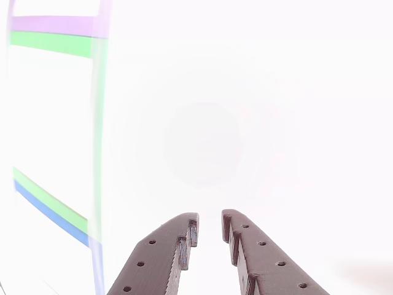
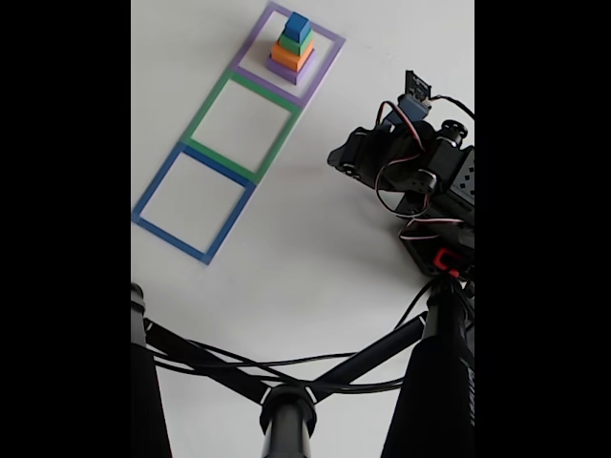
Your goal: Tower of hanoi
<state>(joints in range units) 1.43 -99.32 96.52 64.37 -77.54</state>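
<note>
In the fixed view the tower of hanoi stands stacked at the top: a small blue cube [image 2: 298, 26] on a green block [image 2: 295, 43], on an orange block [image 2: 291, 57], on a flat purple slab [image 2: 283, 70]. The stack sits inside the purple square outline [image 2: 325, 69]. The arm is folded at the right, and its gripper [image 2: 342, 157] is well apart from the stack. In the other view my gripper [image 1: 210, 224] reaches in from the bottom over washed-out white table, its dark fingers [image 1: 166, 252] narrowly open with nothing between them.
A green outline [image 2: 277, 143] and a blue outline [image 2: 156, 183] lie in a row below the purple one; their edges show at the left of the other view [image 1: 55, 43]. A black stand with cables [image 2: 286, 410] crosses the bottom. The arm's base and wires [image 2: 434, 191] are at the right.
</note>
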